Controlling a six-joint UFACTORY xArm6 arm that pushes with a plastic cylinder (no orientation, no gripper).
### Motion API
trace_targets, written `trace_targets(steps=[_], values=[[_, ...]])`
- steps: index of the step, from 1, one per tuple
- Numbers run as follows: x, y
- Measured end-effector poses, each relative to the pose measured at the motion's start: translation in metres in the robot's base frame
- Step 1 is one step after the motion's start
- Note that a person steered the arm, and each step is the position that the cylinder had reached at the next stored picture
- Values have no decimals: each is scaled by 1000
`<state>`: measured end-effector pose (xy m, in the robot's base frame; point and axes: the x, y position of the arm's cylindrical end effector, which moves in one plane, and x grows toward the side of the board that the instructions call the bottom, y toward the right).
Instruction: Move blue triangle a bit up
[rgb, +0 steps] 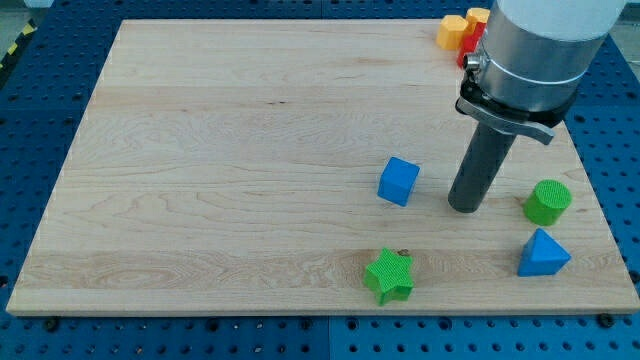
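The blue triangle lies near the lower right corner of the wooden board. My tip rests on the board up and to the left of the blue triangle, clear of it. The tip stands between a blue cube on its left and a green cylinder on its right, touching neither. The green cylinder sits just above the blue triangle.
A green star lies near the board's bottom edge, left of the blue triangle. Yellow blocks and a red block sit at the top right corner, partly hidden behind the arm.
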<state>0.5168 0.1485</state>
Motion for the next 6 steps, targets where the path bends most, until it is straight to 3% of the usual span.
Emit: trace_targets(steps=[4, 6], values=[[94, 6], [98, 52]])
